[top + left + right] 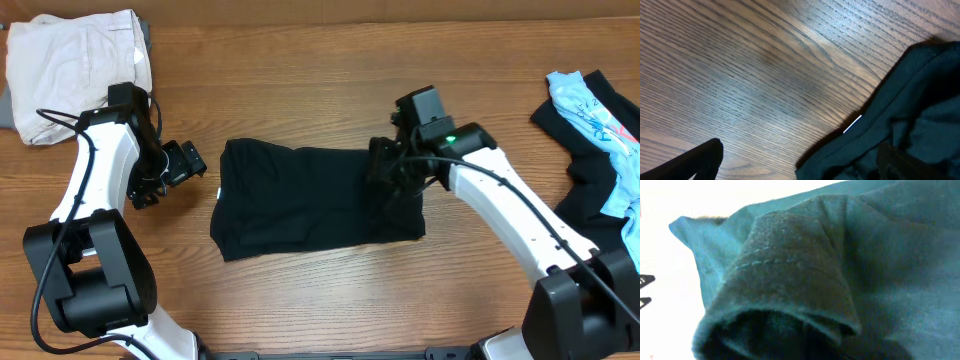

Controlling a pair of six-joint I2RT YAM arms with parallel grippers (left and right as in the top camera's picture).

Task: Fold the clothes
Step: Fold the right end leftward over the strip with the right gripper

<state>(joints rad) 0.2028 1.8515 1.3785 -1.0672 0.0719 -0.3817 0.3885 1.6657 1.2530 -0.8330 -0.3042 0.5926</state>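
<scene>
A large black garment [310, 200] lies flat in the middle of the wooden table, with its right part folded over onto itself. My left gripper [196, 162] sits just off the garment's left edge, open. In the left wrist view one finger [700, 160] is over bare wood and the other is at the garment's hem [880, 135], next to a small white label [852, 124]. My right gripper [385, 172] is holding up the folded right part. The right wrist view is filled by a bunched, stitched hem [785, 265], and the fingers are hidden in the cloth.
Cream clothes [75, 60] are piled at the back left corner. At the right edge, a light blue printed piece [600, 110] lies on other black pieces [590, 190]. Bare wood [300, 90] surrounds the black garment.
</scene>
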